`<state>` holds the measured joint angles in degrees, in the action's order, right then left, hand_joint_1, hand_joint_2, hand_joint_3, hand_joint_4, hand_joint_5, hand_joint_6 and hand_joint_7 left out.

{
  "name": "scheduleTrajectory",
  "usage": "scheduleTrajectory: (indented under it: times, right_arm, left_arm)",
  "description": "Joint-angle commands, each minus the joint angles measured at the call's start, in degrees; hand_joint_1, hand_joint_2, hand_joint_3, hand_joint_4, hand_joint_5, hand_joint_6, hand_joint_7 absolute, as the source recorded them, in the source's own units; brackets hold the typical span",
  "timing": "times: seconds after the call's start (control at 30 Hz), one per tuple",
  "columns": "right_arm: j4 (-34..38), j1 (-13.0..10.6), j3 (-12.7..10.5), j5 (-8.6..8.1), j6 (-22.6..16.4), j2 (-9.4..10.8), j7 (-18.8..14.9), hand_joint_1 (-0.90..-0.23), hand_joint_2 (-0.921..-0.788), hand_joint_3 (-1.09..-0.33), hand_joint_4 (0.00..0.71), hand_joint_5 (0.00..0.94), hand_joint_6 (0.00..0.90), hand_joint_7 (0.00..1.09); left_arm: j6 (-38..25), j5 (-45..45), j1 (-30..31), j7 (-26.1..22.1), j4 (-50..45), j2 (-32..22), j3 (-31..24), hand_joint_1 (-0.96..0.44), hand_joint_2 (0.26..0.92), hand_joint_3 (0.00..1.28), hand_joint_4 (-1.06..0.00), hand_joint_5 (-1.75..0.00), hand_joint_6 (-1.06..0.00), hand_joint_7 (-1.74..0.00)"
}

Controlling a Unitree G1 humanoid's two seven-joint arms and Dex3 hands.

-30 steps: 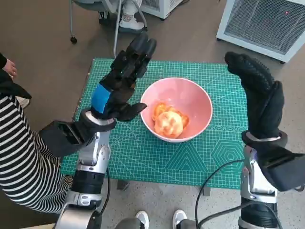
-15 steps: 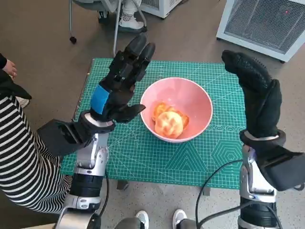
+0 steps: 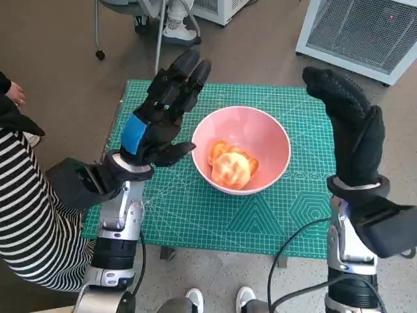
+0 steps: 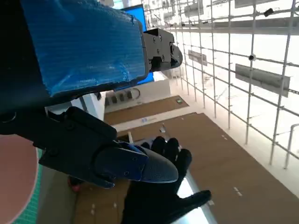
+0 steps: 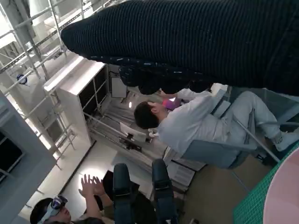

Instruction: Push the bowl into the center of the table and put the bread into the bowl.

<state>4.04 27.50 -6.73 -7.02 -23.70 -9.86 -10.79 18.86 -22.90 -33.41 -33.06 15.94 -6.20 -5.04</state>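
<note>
A pink bowl (image 3: 264, 140) stands near the middle of the green cutting mat (image 3: 195, 208) on the table. Golden bread (image 3: 231, 166) lies inside the bowl. My left hand (image 3: 163, 111) is raised to the left of the bowl, fingers stretched out and empty, not touching it. My right hand (image 3: 348, 124) is lifted upright to the right of the bowl, fingers extended, holding nothing. The left wrist view shows the blue-taped back (image 4: 88, 46) and the gloved right hand (image 4: 163, 196) beyond. A pink bowl edge (image 5: 285, 196) shows in the right wrist view.
A person in a striped sleeve (image 3: 26, 215) sits at the table's left. A white grilled unit (image 3: 365, 32) stands on the floor at the back right, chair legs (image 3: 156, 32) behind the table. The right wrist view shows a seated person (image 5: 196, 126) and raised hands (image 5: 91, 186).
Both hands have drifted slightly. Bowl and bread have stayed put.
</note>
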Motion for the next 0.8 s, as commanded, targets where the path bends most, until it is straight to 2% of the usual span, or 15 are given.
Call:
scheduleTrajectory:
  times: [0.03, 0.33, 0.5, 0.8]
  right_arm:
    - [1.1, -0.1, 0.1, -0.86, 0.2, 0.6, -0.2, -0.806, -0.921, -0.695, 0.184, 0.005, 0.064, 0.5]
    - [1.9, 0.3, 0.2, -0.88, 0.2, 0.8, -0.2, -0.802, -0.921, -0.688, 0.185, 0.005, 0.073, 0.49]
    - [2.4, 0.3, 0.0, -0.94, 0.2, 0.7, -0.5, -0.8, -0.921, -0.688, 0.19, 0.006, 0.075, 0.49]
    - [1.8, -0.3, -0.1, -1.36, 0.6, 0.5, -0.9, -0.798, -0.921, -0.687, 0.194, 0.007, 0.078, 0.48]
  left_arm:
    - [0.0, -1.3, 0.5, -0.9, -0.5, 0.3, -0.7, -0.64, 0.917, 0.16, 0.0, 0.0, 0.0, -0.39]
    - [0.2, -1.7, 0.2, -0.4, -0.1, 1.0, -1.8, -0.33, 0.856, 0.15, -0.03, -0.01, 0.0, -0.54]
    - [-0.1, -1.3, 0.4, 0.6, -0.4, 1.7, -2.1, -0.28, 0.84, 0.16, -0.06, -0.03, 0.0, -0.58]
    - [0.3, -0.5, 1.1, 2.2, -1.5, 3.0, -2.0, -0.27, 0.817, 0.19, -0.16, -0.08, 0.0, -0.66]
